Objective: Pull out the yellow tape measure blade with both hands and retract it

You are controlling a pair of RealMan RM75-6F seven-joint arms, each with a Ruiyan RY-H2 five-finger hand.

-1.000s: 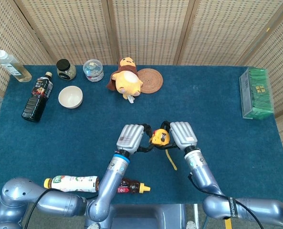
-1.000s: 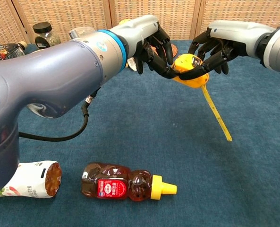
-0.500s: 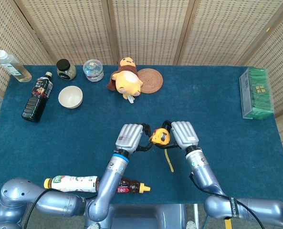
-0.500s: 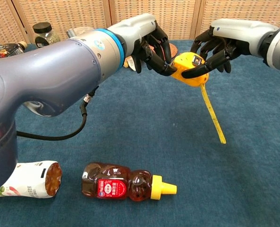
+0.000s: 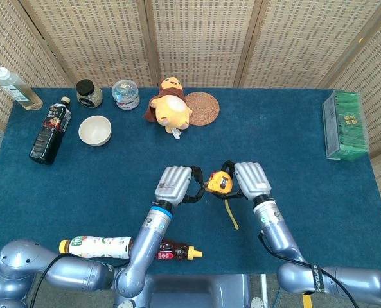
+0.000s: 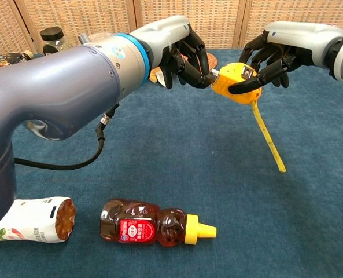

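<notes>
The yellow tape measure (image 6: 233,84) is held above the blue table, and it also shows between both hands in the head view (image 5: 218,183). My right hand (image 6: 270,60) grips the case from the right, fingers wrapped over its top and front. The curled fingertips of my left hand (image 6: 184,53) pinch the case's left edge. A short yellow strap (image 6: 268,141) hangs free from the case, slanting down to the right, with its tip just above the cloth. From the head camera, the left hand (image 5: 173,184) and right hand (image 5: 251,179) flank the case, and the strap (image 5: 230,214) trails toward me.
A honey bear bottle (image 6: 154,229) and a lying drink bottle (image 6: 32,220) rest near the front edge. At the back stand a plush toy (image 5: 171,106), woven coaster (image 5: 202,107), bowl (image 5: 94,130), dark bottle (image 5: 50,130), jar (image 5: 88,93) and clear bottle (image 5: 17,88). A green box (image 5: 345,124) sits far right.
The case has shifted slightly right with my right hand. My left fingers are still at the case's left edge. The hanging strap has swung a little.
</notes>
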